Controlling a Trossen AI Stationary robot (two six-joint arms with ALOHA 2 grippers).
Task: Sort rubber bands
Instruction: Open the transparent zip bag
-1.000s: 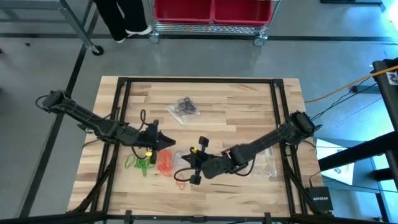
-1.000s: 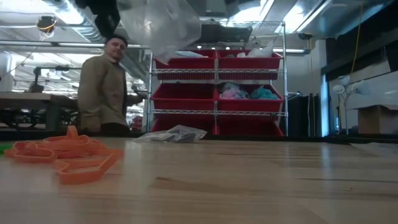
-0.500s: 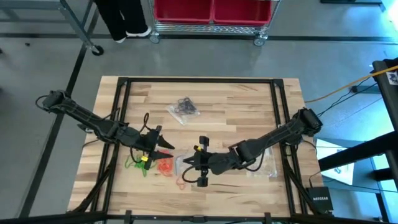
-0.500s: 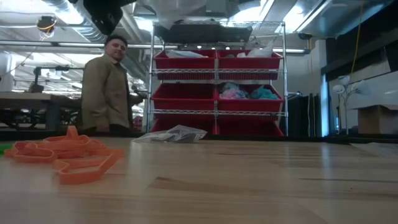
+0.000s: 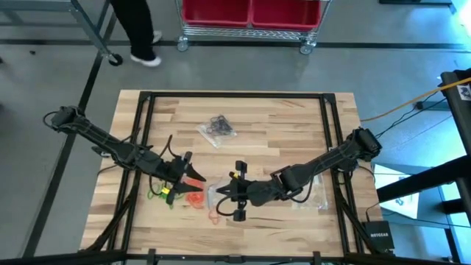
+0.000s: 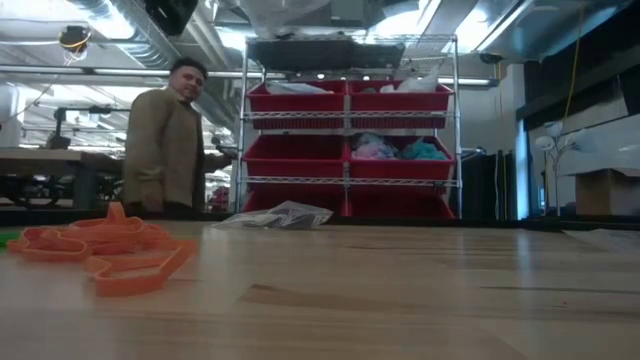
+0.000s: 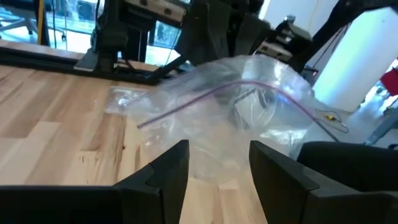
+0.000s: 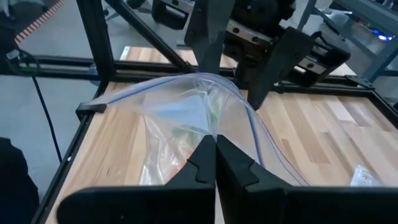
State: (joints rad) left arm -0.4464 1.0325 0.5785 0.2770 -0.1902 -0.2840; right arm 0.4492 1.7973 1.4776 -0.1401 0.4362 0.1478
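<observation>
The right tool [image 5: 218, 193] pinches a clear bag [image 8: 186, 118] tight. The left tool [image 5: 193, 174] is partly open, holding nothing, just beside the bag. Orange rubber bands [image 5: 194, 197] lie under it.

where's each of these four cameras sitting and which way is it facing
High view: overhead, straight down on the table; both arms show.
Low view: at tabletop height, facing the red shelves; orange rubber bands near.
Left wrist view: past the open left gripper at the clear bag.
Right wrist view: past the right gripper, shut on that bag.
Both wrist views share the bag.
</observation>
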